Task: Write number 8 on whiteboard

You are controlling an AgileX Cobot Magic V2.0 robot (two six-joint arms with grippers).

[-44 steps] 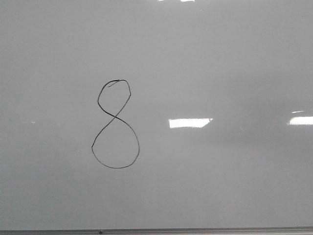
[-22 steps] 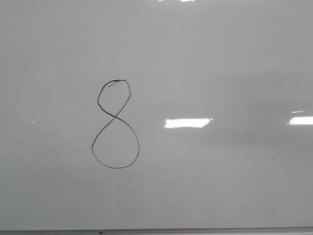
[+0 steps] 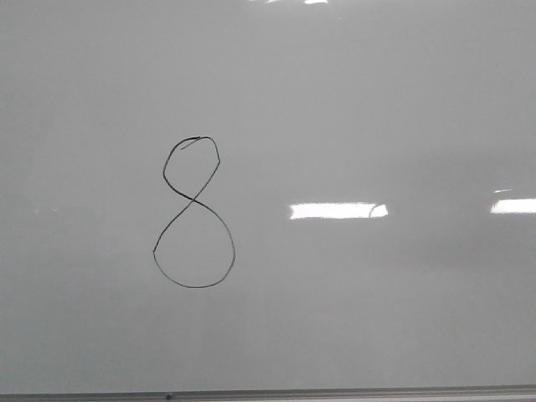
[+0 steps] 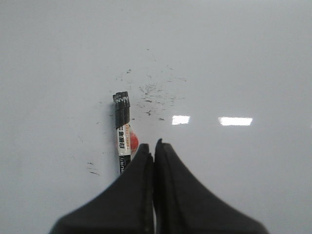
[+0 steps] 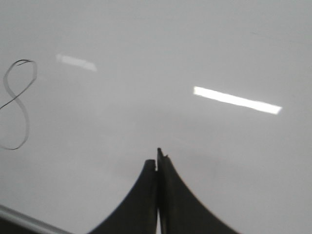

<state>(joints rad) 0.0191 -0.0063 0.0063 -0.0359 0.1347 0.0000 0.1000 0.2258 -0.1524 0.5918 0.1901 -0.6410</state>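
The number 8 is drawn in thin black line on the whiteboard, left of centre, with a small upper loop and a larger lower loop. It also shows in the right wrist view, well off to one side of my right gripper, which is shut and empty over bare board. My left gripper is shut with nothing between its jaws. A black-capped marker with a white and red label lies on the board right beside one finger, its lower end hidden behind that finger. No gripper shows in the front view.
A thin metal edge strip runs along the board's near edge and shows in the right wrist view. Small black scuff marks speckle the board past the marker's cap. Bright light reflections lie on the board.
In the front view the number 8 has shifted slightly left, and the bright reflection beside it has stretched to the right.
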